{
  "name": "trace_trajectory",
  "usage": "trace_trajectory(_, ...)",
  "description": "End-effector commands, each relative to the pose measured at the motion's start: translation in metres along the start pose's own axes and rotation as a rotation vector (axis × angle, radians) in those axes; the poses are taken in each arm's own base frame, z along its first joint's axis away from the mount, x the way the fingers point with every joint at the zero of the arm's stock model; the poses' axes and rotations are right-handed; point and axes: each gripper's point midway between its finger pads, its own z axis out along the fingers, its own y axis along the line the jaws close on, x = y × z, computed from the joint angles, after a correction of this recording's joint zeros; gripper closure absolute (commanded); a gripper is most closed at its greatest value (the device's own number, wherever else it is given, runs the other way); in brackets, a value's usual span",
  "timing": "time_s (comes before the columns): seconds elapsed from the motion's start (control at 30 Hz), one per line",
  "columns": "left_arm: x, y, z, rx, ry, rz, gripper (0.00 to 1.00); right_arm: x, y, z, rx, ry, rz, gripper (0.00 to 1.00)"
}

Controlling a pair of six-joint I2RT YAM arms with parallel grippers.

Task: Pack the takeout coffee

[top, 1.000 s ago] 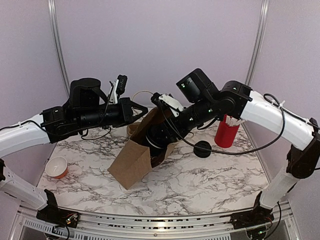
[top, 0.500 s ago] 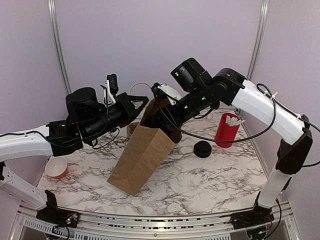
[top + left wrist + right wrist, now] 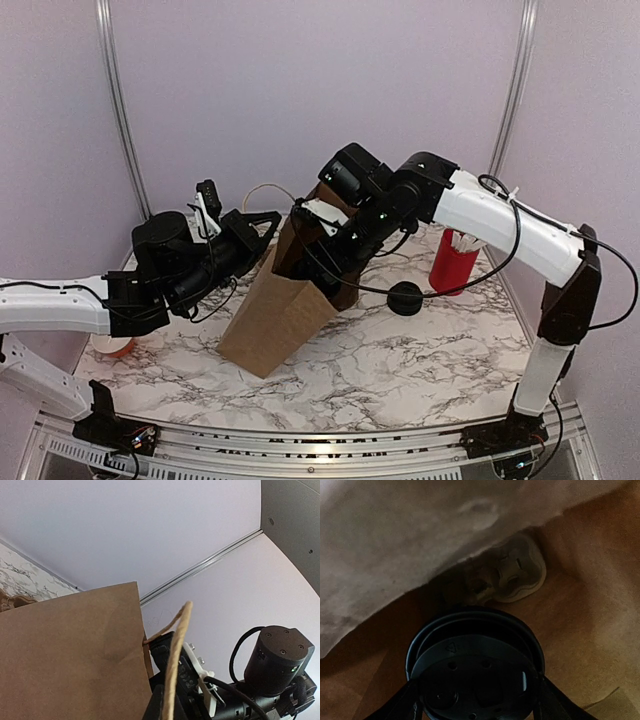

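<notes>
Bagging is the step in hand, I judge.

Top view: the paper bag (image 3: 285,310) leans on the desk (image 3: 400,370), its mouth tipped toward 1 o'clock. The left fingers (image 3: 258,222), clenched on its handle (image 3: 262,190), hold at 10 o'clock, and the right arm (image 3: 450,205) reaches in from 2 o'clock.

Left wrist: the twine handle runs into those fingers.

Right wrist: the right fingers (image 3: 405,705) grasp the takeout coffee (image 3: 475,665) deep inside the bag. Whether it rests on the bottom I cannot tell.

The next move calls for seating it upright, then letting go.
</notes>
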Motion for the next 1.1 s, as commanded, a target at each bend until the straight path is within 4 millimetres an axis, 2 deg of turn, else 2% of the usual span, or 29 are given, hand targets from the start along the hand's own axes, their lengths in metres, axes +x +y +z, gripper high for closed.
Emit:
trace_trajectory(0.0, -0.033, -0.01, -0.024, 0.034, -0.122, -0.037, 1.0, 0.004, 0.01, 0.008, -0.028, 0.02, -0.002, 0.29)
trace_trajectory(0.07, -0.038, 0.002, -0.034, 0.003, -0.156, -0.043, 1.0, 0.001, 0.011, 0.011, -0.02, 0.018, -0.007, 0.29)
trace_trajectory(0.17, -0.051, 0.01, -0.047, -0.021, -0.211, -0.053, 1.0, -0.003, 0.013, 0.015, -0.02, 0.025, -0.025, 0.3)
trace_trajectory(0.47, -0.067, 0.012, -0.061, -0.049, -0.261, -0.011, 1.0, -0.001, 0.03, 0.048, -0.055, 0.116, -0.106, 0.3)
trace_trajectory(0.53, -0.067, 0.026, -0.067, -0.084, -0.273, -0.001, 1.0, -0.002, 0.029, 0.055, -0.047, 0.122, -0.106, 0.3)
trace_trajectory(0.73, -0.077, 0.041, -0.073, -0.107, -0.284, -0.024, 1.0, -0.016, 0.033, 0.065, -0.015, 0.086, -0.139, 0.31)
trace_trajectory(0.87, -0.079, 0.054, -0.071, -0.133, -0.263, -0.029, 1.0, -0.016, 0.053, 0.079, -0.082, 0.098, -0.152, 0.31)
trace_trajectory(0.97, -0.072, 0.068, -0.066, -0.151, -0.223, -0.043, 1.0, -0.004, 0.072, 0.093, -0.14, 0.139, -0.172, 0.31)
trace_trajectory(1.07, -0.066, 0.08, -0.064, -0.17, -0.2, -0.05, 1.0, 0.003, 0.088, 0.099, -0.196, 0.157, -0.186, 0.31)
